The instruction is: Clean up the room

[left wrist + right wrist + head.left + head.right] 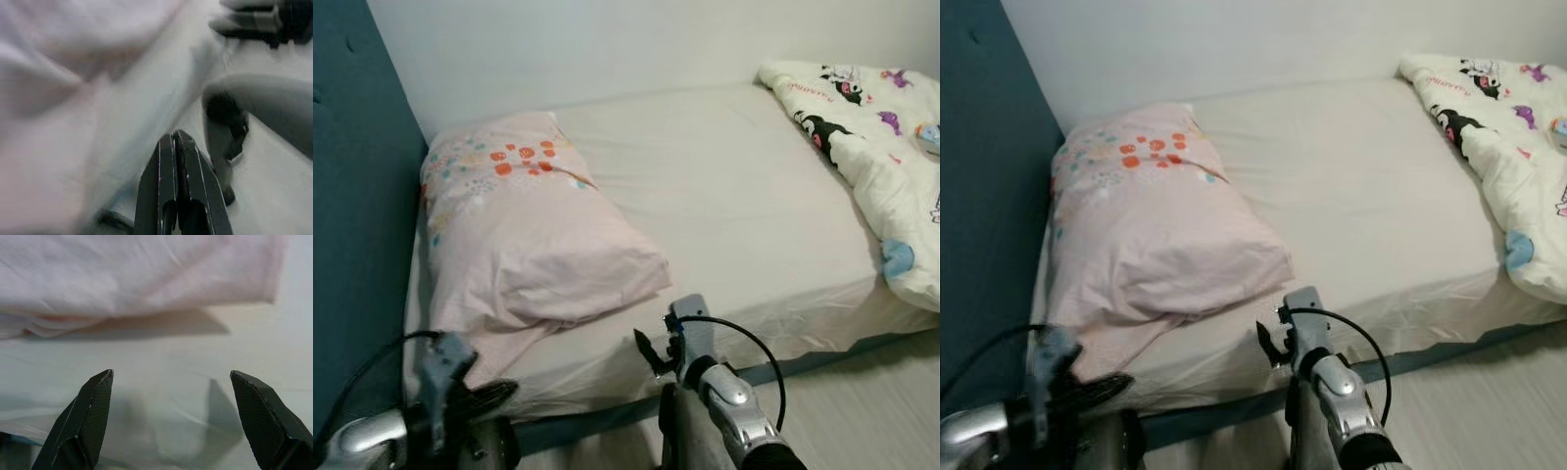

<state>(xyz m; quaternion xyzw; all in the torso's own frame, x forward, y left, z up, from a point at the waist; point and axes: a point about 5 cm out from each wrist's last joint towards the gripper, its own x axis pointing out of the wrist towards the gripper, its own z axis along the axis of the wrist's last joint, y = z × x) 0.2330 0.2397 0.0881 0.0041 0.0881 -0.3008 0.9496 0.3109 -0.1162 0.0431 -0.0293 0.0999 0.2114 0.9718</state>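
Nearest, at the lower left, the left gripper [176, 147] is held low beside the near edge of the bed [744, 196], its two black fingers pressed together with nothing between them; its wrist view is badly blurred, and little beyond pale cloth and part of the other arm can be made out there. To its right, the right gripper [171, 396] is raised just in front of the mattress edge, its fingers spread wide apart and empty, pointed at the sheet below the pillow [524, 230]; both arms are cut off by the lower border of the head views. The pink pillow, printed with orange and blue spots at its far end, lies on the left side of the bed against a teal headboard [357, 196]. Farther right, a white quilt [881, 137] with cartoon figures is bunched over the right side of the bed and cut off by the right border. A pale wall [607, 44] stands beyond.
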